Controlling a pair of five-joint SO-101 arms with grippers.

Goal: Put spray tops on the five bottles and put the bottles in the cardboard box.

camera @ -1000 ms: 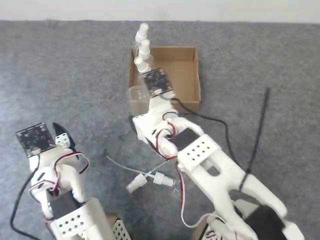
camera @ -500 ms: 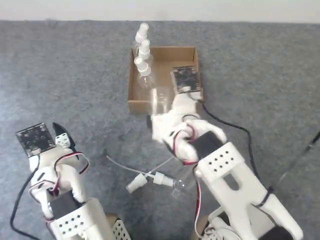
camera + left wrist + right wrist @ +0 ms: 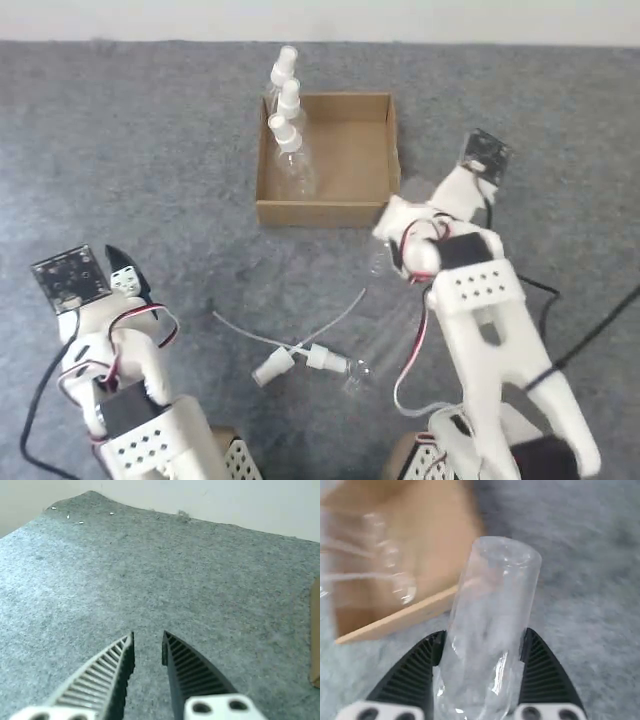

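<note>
The cardboard box [image 3: 378, 190] stands at the back middle of the grey carpet. Three clear bottles with white spray tops [image 3: 288, 98] stand in a row along one wall of it. My right gripper [image 3: 388, 238] is just off the box's near corner, shut on a clear bottle [image 3: 490, 625] without a top; the box [image 3: 415, 611] lies just beyond it. Two loose spray tops [image 3: 322, 357] with thin tubes lie on the carpet between the arms. My left gripper [image 3: 147, 642] hovers low over bare carpet at the near left, open by a narrow gap, nothing between its fingers.
A small clear object [image 3: 358, 375] lies beside the loose spray tops. A black cable [image 3: 590, 335] hangs in the air at the right. The box's edge [image 3: 316, 630] shows far off in the left wrist view. Open carpet stretches left of the box.
My right arm has swung to the right with the clear bottle, from over the box's front left to off its near right corner. The left arm has kept still.
</note>
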